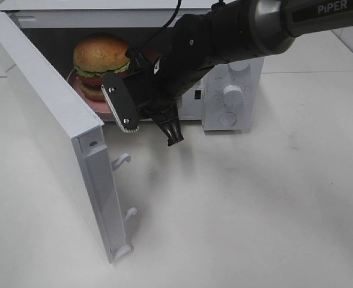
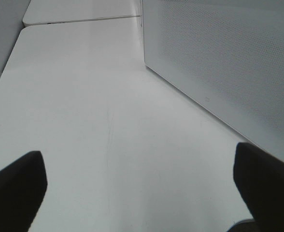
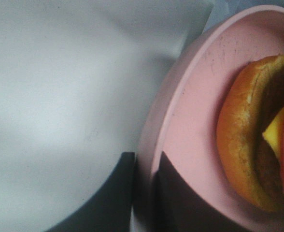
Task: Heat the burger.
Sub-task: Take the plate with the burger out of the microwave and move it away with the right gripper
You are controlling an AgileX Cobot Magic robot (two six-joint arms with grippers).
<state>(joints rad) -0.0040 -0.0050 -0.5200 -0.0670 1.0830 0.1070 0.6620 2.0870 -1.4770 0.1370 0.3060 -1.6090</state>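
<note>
Only the right wrist view shows the right gripper (image 3: 144, 193) pinching the plate (image 3: 190, 121).

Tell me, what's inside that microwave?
A burger on a pink plate, whose rim the right gripper pinches. The arm covers the cavity's right side.

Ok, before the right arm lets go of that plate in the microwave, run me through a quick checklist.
1. burger sits upright on the pink plate: ok.
2. Plate inside the microwave cavity: partly in; how deep, cannot tell.
3. right gripper closed on the plate rim: ok, fingers sit either side of the rim.
4. microwave door swung wide open, clear of the right arm: ok.
5. left gripper open, empty, over the bare table outside the door: ok.
</note>
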